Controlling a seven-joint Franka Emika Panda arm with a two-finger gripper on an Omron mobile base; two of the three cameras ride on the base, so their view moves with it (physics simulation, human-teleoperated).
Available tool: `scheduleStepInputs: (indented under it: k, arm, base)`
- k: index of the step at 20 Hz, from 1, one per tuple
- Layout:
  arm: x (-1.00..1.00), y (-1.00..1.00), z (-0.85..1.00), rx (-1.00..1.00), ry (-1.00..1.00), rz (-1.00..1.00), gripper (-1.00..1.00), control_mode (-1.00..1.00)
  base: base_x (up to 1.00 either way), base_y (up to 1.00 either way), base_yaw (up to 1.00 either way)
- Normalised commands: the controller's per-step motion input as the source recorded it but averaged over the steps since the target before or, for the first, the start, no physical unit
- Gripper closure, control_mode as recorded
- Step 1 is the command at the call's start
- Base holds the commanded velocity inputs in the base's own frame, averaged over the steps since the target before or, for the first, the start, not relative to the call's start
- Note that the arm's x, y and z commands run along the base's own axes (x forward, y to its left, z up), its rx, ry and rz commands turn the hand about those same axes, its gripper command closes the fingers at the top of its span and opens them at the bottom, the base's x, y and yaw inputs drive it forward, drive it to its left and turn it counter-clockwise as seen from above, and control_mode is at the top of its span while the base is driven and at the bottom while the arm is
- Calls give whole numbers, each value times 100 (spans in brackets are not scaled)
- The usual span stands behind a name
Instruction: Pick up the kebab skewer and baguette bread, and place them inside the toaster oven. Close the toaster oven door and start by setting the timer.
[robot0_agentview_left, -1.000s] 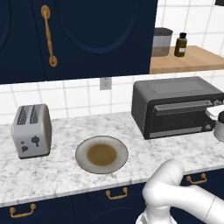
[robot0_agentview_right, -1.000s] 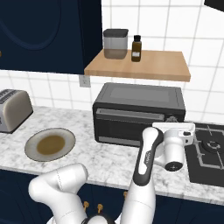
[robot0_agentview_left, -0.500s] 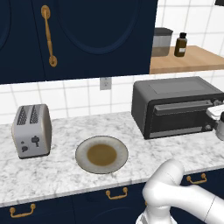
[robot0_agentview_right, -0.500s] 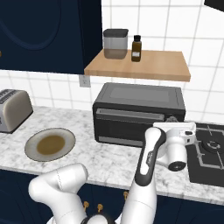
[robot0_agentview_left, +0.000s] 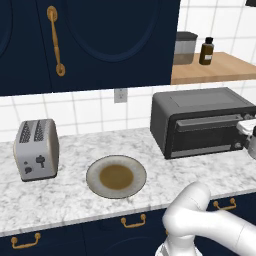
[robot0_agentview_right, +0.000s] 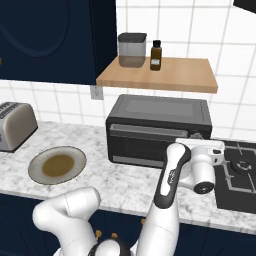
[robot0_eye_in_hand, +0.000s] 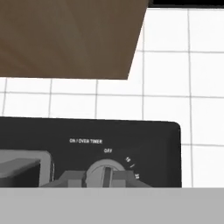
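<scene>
The dark grey-black box toaster oven (robot0_agentview_left: 202, 120) stands at the back of the marbled worktop (robot0_agentview_left: 65, 197), long axis along the wall. Its glass door (robot0_agentview_right: 145, 145) faces forward, shut. The white hand (robot0_agentview_right: 200, 150) sits at the oven's right front; its fingers flank the timer knob (robot0_eye_in_hand: 105, 173), ridge upright toward OFF. Grip on the knob: cannot tell.

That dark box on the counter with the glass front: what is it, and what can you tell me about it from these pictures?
It is the toaster oven, a dark grey-black box standing upright on the marble counter against the tiled wall, beneath a wooden shelf. Its door, dark glass with a horizontal handle bar, is closed. At its right end sits a round knob labelled "ON / OVEN TIMER", with an "OFF" mark above it. The gripper is right at that knob; whether it grips is unclear.
</scene>
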Motion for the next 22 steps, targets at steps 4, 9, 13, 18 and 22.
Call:
scheduleStepInputs:
  k: [4, 9, 13, 18, 22]
  arm:
    - [13, 11, 0, 18, 0, 0, 100, -100]
    - [1, 16, 0, 25, 0, 0, 100, -100]
    - [1, 12, 0, 27, 0, 0, 100, -100]
    - [0, 6, 0, 27, 0, 0, 100, -100]
    - [0, 5, 0, 28, 0, 0, 100, -100]
  base:
    - [0, 0, 0]
    - [0, 0, 0]
    - [0, 0, 0]
    - [0, 0, 0]
    - [0, 0, 0]
